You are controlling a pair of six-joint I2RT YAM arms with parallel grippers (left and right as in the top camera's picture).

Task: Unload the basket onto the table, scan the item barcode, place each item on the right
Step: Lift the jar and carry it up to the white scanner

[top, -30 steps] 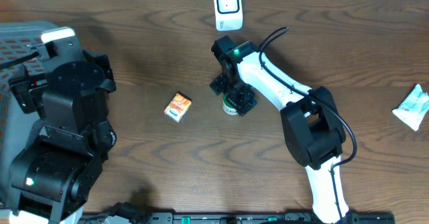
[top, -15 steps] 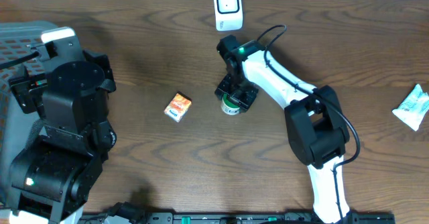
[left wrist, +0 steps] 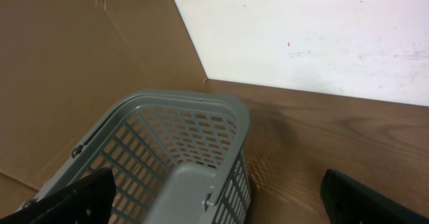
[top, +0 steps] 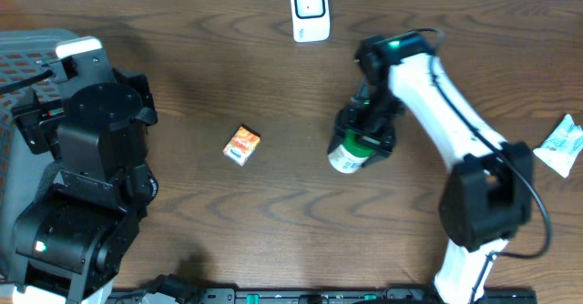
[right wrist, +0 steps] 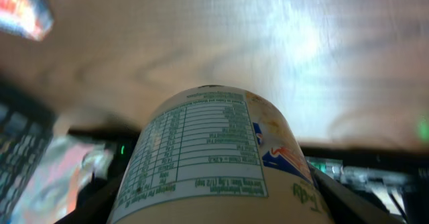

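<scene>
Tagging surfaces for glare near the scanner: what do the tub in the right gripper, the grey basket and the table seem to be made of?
The tub looks like paper or thin plastic: smooth printed wrap, slight sheen. The basket looks like moulded grey plastic, matte, with slotted lattice walls. The table is dark wood or wood-look laminate: visible grain, semi-gloss glare.

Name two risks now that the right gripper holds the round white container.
1. The right gripper holds the white container tilted; being round, it might slip or twist in the jaws.
2. The right wrist view shows a nutrition table but no barcode, so the scanner may read nothing unless the container is turned.
</scene>
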